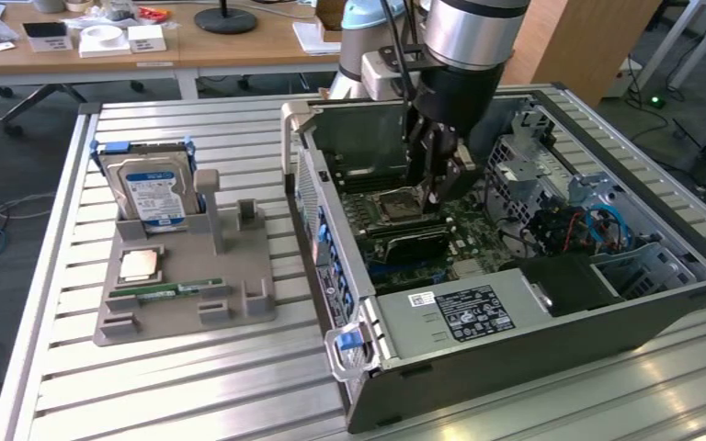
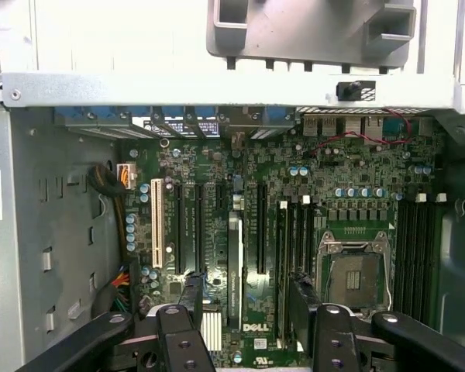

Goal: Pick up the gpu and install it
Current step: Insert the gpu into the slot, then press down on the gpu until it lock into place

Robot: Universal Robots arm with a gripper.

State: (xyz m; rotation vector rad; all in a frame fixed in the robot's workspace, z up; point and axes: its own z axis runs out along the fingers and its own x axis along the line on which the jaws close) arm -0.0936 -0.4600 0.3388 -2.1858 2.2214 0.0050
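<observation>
GPU looks light, stiff but fragile, so grab its bare edges; it's standing edge-up on the motherboard between the gripper's wide-spread jaws.

Colours in and around the open computer case

A green motherboard is showing black slots and one cream slot; the grey holder is carrying a silver hard drive wearing a blue label.

The exterior view looks down from high and well back over the open computer case, whose motherboard the wrist view faces closely.
</observation>
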